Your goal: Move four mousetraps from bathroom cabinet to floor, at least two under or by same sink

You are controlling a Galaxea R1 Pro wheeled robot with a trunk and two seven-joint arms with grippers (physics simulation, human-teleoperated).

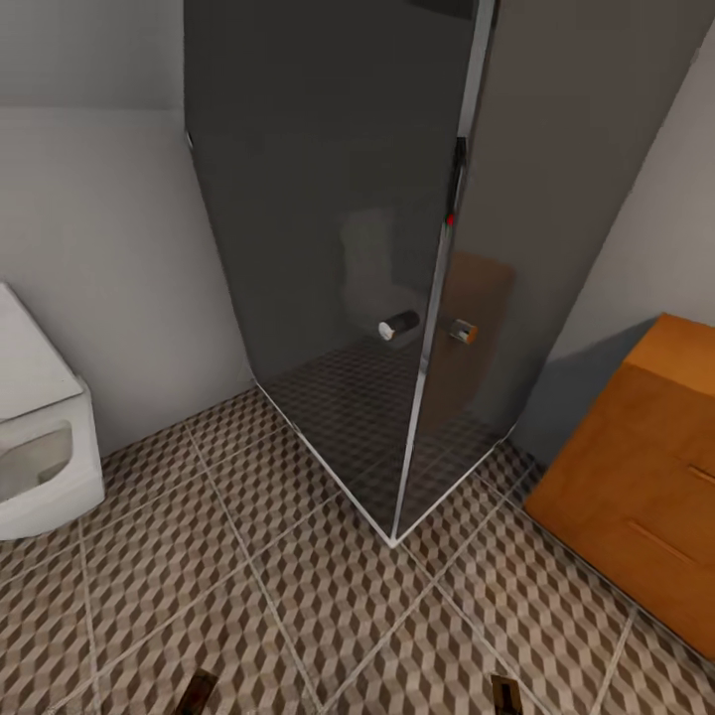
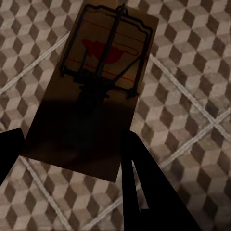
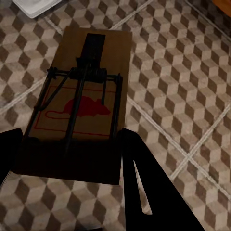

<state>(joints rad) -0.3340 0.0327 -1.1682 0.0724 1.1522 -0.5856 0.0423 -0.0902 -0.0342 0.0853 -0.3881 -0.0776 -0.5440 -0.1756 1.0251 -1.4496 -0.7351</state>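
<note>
Head view looks down at a corner of the bathroom. At the left edge stands a white toilet (image 1: 40, 447) against the pale wall. In the middle rises a dark glass shower enclosure (image 1: 338, 228) with a chrome corner post and two small round knobs on its panels. At the right stands the cabinet (image 1: 645, 477), orange-brown wood with slim bar handles on its drawer fronts. The bathroom floor (image 1: 328, 596) with its cube pattern of brown, beige and white covers all the lower part. At the bottom edge of this view two small dark-brown tips show, one to the left (image 1: 199, 690) and one to the right (image 1: 506, 693); what they are is too small to tell.

Left wrist view shows the left gripper (image 2: 72, 154) holding a mousetrap (image 2: 96, 82) by its near end, one dark finger on each side of the wooden board. The board is tan, with black wire parts and a red mark in the middle, and it lies over the tiles; whether it touches them cannot be told.

Right wrist view shows the right gripper (image 3: 70, 154) closed the same way on a second mousetrap (image 3: 84, 101), its fingers pressing both long edges at the near end. A red mouse figure is printed on the wood under the black wire. A white corner of an object (image 3: 36, 6) shows beyond this trap on the tiles.
</note>
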